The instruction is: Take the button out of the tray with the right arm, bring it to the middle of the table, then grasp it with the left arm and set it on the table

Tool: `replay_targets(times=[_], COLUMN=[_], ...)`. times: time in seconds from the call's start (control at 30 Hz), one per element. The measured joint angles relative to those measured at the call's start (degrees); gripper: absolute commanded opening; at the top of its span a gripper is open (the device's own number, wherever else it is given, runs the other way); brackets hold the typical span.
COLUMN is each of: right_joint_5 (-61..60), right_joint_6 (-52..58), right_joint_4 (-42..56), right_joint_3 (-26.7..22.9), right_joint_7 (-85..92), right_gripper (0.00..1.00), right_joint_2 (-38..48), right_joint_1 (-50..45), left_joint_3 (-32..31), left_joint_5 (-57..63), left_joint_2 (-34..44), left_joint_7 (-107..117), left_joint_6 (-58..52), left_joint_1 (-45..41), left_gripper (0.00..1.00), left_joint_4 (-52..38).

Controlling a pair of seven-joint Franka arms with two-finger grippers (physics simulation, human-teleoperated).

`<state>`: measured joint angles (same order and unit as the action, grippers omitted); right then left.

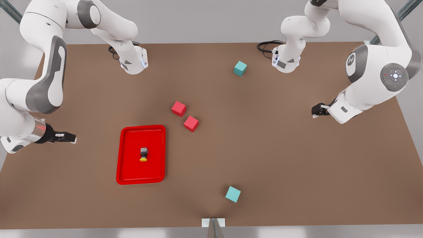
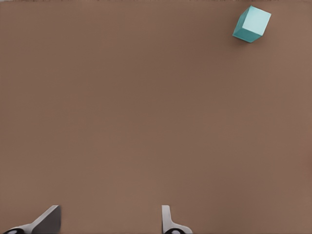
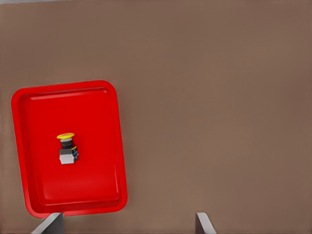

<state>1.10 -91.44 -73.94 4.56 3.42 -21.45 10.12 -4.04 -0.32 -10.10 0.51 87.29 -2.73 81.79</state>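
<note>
The button (image 1: 143, 154), dark-bodied with a yellow cap, lies on its side near the middle of the red tray (image 1: 132, 168) on the brown table (image 1: 281, 155). In the right wrist view the button (image 3: 67, 148) rests inside the tray (image 3: 90, 187), well ahead of my right gripper (image 3: 129, 220), which is open. That right gripper (image 1: 68, 137) hovers at the front view's left, apart from the tray's left side. My left gripper (image 1: 316, 110) waits at the front view's right, open (image 2: 109, 217) over bare table.
Two red cubes (image 1: 178, 108) (image 1: 191, 123) sit just beyond the tray's upper right corner. One teal cube (image 1: 240, 68) lies near the far edge, another (image 1: 233, 194) near the front edge. A teal cube (image 2: 251, 24) appears in the left wrist view.
</note>
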Motion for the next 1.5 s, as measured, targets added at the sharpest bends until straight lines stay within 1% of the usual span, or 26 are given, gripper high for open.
replay_targets(times=[0.17, 0.3, 0.4, 0.47, 0.6, 0.87, 1.03, 1.23, 1.5], right_joint_5=[0.1, 0.1, -0.5, -1.5, -2.5, -2.8, -5.3, -6.0, -4.1], right_joint_6=[2.2, 3.9, 4.5, 4.7, 3.0, -5.5, -13.9, -21.9, -29.0], right_joint_4=[1.1, 1.1, 0.7, 0.7, 0.9, -6.7, -12.9, -18.6, -23.7], right_joint_3=[0.3, 0.4, 0.5, 0.6, 0.4, 0.7, 0.7, 0.7, 0.5], right_joint_7=[0.5, 0.8, 0.3, -0.4, -1.8, -5.1, -6.2, -7.3, -8.2], right_gripper=[1.00, 1.00, 1.00, 1.00, 1.00, 1.00, 1.00, 1.00, 1.00], right_joint_2=[1.9, 1.8, 1.1, -1.1, -5.9, -12.3, -15.1, -14.6, -15.8], right_joint_1=[-0.6, -1.4, -9.3, -15.1, -17.3, -17.0, -16.4, -16.8, -17.0], left_joint_3=[0.0, 0.0, 0.1, 0.0, -0.1, -0.5, -0.5, -0.2, -0.2], left_joint_5=[0.3, 0.9, 1.1, 1.1, 1.2, 1.2, 1.2, 2.4, 2.9], left_joint_2=[-1.3, -2.5, -2.8, -2.8, -2.8, -2.3, -2.4, -2.8, -3.2], left_joint_7=[0.2, 0.8, 1.2, 1.5, 1.9, 2.5, 2.8, 3.1, 3.3], left_joint_6=[2.9, 2.7, 2.6, 2.5, 2.3, 1.9, 0.6, 0.4, 0.4], left_joint_1=[-0.9, -0.4, -0.1, -0.2, -0.8, -1.9, -1.6, -1.3, -1.4], left_gripper=[1.00, 1.00, 1.00, 1.00, 1.00, 1.00, 1.00, 1.00, 1.00], left_joint_4=[-0.3, 0.3, 0.2, 0.2, 0.1, -0.4, -0.9, -0.9, -0.7])
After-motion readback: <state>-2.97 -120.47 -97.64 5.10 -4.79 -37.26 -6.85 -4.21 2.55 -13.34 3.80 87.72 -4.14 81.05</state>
